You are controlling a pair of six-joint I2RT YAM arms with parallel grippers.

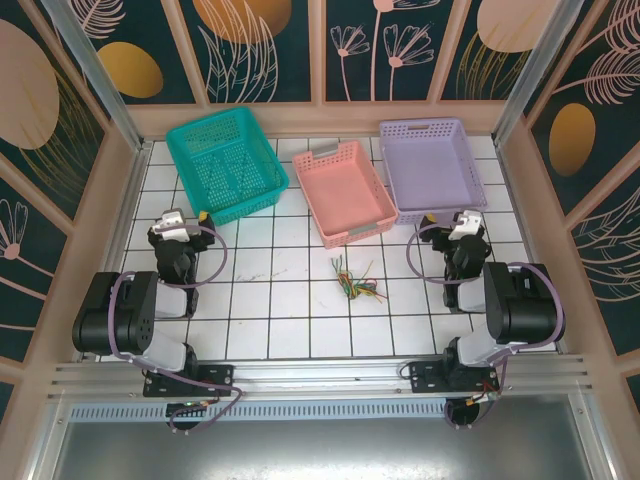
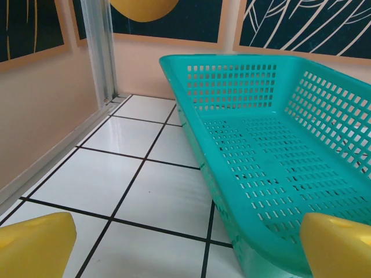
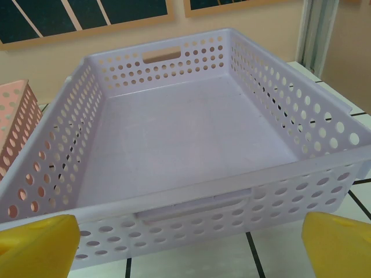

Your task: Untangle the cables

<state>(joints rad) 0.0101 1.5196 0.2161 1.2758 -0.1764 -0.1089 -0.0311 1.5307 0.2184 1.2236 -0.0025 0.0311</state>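
Observation:
The cables (image 1: 357, 282) lie as a small tangled bunch of green, yellow, red and dark wires on the white tiles, in the middle of the table just in front of the pink basket. My left gripper (image 1: 181, 222) rests at the left, well apart from the bunch, open with nothing between its yellow fingertips (image 2: 36, 246). My right gripper (image 1: 466, 224) rests at the right, also apart from the bunch, open and empty, its yellow fingertips (image 3: 339, 246) spread in front of the lilac basket.
Three baskets stand at the back: teal (image 1: 222, 163) on the left, pink (image 1: 345, 192) in the middle, lilac (image 1: 430, 168) on the right. The teal basket (image 2: 272, 145) lies close ahead of the left gripper, the lilac basket (image 3: 191, 145) right before the right one. Walls enclose the table.

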